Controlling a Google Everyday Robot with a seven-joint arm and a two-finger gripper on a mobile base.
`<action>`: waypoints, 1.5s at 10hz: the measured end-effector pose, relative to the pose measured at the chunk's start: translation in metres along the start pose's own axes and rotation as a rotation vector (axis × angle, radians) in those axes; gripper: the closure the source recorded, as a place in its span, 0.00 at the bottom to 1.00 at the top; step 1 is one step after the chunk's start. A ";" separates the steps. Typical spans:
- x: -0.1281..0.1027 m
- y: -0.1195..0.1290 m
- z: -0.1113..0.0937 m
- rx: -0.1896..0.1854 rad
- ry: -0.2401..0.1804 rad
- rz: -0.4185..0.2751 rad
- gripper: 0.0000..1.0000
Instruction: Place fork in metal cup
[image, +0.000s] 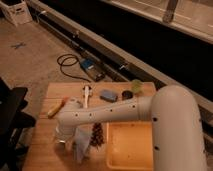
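End effector (77, 142) down low over the near left of the bench (45, 150), pointing at the wood, hung from the wrist end of a thick white arm (125, 110) reaching in from the right; width of opening and any load impossible to tell. Fork not to be made out around it or elsewhere on the wood. Just right of the end effector, a grey-blue cloth-like thing, then a dark cone-like lump (96, 135), partly under the arm. Right again, a yellow tray (131, 150) filling the near right corner, close beside the lump; touching or not, cannot tell. Off the left edge, a black chair (11, 115). Further back on the left, an orange-yellow stick (56, 108) lying slantwise. Behind the arm, a white-handled utensil (86, 95) pointing away, with a blue-grey block (107, 95) near it on the right. At the far edge, the metal cup (127, 94), dark and upright, well apart from the end effector, and a green cup (136, 86) just beside it toward the far corner. Beyond on the floor, a coiled cable (67, 62) and a blue box (88, 65) beside a long rail (100, 42); far left, a white crate (17, 11).
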 end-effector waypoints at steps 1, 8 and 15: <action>0.003 0.000 0.000 -0.008 0.003 0.002 0.35; 0.019 -0.001 0.004 -0.045 -0.020 -0.018 0.54; 0.019 -0.007 0.009 0.007 -0.019 -0.023 0.86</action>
